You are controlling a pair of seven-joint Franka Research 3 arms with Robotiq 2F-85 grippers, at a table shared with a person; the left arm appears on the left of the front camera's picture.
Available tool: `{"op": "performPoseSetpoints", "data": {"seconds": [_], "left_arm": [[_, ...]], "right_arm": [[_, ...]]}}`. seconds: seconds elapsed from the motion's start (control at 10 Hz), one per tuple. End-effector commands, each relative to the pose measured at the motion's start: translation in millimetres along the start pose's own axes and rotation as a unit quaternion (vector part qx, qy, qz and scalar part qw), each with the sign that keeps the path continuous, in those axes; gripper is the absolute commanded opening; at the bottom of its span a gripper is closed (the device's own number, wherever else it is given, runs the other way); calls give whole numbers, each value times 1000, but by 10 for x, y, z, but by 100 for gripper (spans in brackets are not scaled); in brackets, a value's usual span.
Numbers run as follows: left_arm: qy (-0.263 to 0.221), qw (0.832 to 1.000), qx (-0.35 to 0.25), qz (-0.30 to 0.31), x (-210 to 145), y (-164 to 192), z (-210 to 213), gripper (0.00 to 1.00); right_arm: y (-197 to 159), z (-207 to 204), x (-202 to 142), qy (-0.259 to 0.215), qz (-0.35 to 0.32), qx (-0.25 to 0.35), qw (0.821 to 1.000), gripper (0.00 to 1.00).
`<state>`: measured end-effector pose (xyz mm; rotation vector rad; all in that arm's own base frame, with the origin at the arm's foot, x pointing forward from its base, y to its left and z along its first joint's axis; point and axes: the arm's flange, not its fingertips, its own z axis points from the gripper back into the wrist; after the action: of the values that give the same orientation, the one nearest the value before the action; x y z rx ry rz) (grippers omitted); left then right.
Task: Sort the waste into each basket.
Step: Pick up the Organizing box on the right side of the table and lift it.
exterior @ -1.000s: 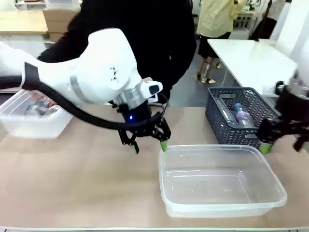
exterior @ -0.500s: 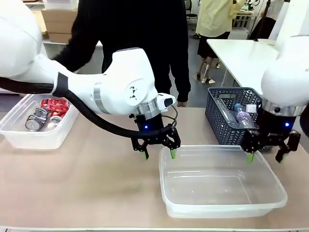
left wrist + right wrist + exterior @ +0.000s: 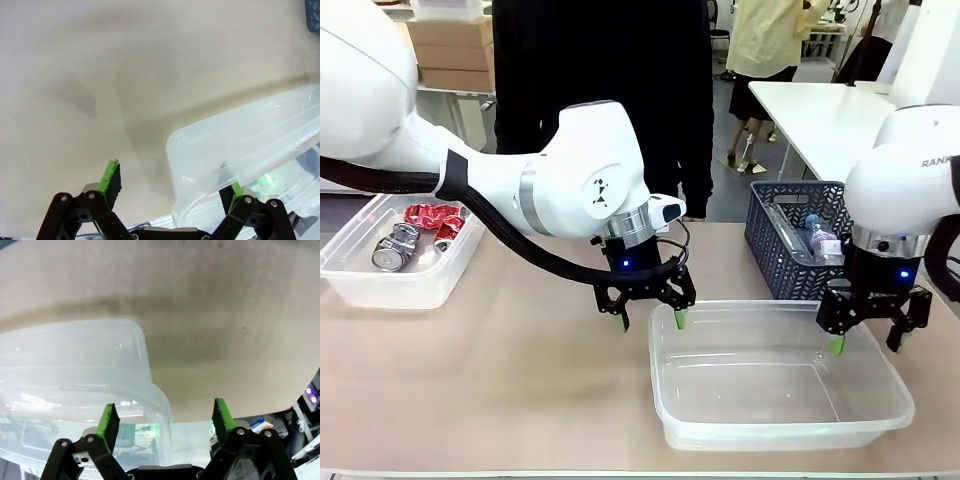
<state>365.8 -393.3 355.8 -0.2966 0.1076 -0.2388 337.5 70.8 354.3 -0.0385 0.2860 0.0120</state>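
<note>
An empty clear tub point(image 3: 780, 432) sits at the table's front right. My left gripper point(image 3: 651, 321) is open and straddles its back left corner, one finger inside and one outside. In the left wrist view the tub's rim point(image 3: 210, 131) runs between the green pads point(image 3: 111, 180) of the left gripper point(image 3: 171, 189). The right gripper point(image 3: 867, 344) is open too, astride the tub's right rim; in its own view the right gripper point(image 3: 165, 421) spans the tub's corner point(image 3: 142, 347). A second clear tub point(image 3: 380, 288) at far left holds red-and-silver cans point(image 3: 430, 218).
A dark grey lattice basket point(image 3: 775, 250) stands behind the empty tub, with a clear bottle point(image 3: 820, 240) inside. A person in black point(image 3: 610, 60) stands across the table. A white table point(image 3: 830, 115) is at the back right.
The left gripper has moved right and down onto the tub's left corner. The right gripper has come in from the right and lowered over the tub's right rim. The person has straightened up.
</note>
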Motion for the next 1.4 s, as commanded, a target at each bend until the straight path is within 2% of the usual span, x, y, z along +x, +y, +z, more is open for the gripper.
{"op": "performPoseSetpoints", "data": {"seconds": [0.0, 0.1, 0.2, 0.4, 0.5, 0.6, 0.7, 1.0, 1.3], "left_arm": [[5, 1000, 28, 5, 2, -43, 9, 41], [10, 999, 31, 3, -8, -43, 14, 40], [13, 999, 34, 0, -23, -50, 18, 0], [30, 999, 28, -11, -97, -74, 34, 0], [33, 999, 30, -22, -186, -109, 52, 13], [35, 998, 32, -30, -257, -130, 55, 3], [40, 998, 37, -32, -286, -134, 47, 0], [47, 997, 50, -24, -293, -123, 21, 0], [36, 998, 42, -5, -286, -29, 189, 0]], "right_arm": [[-258, -885, -852, -20, 15, 2, 1000, 41], [-267, -873, -861, -18, 14, 1, 1000, 21], [-273, -866, -862, -17, 13, -1, 1000, 0], [-286, -868, -862, -13, 10, -3, 1000, 0], [-297, -873, -863, -10, 8, -4, 1000, 4], [-304, -876, -864, -8, 7, -4, 1000, 0], [-309, -879, -863, -6, 7, -3, 1000, 0], [-326, -883, -873, -2, 6, -4, 1000, 0], [-311, -643, -980, 4, 5, -10, 1000, 0]]}}
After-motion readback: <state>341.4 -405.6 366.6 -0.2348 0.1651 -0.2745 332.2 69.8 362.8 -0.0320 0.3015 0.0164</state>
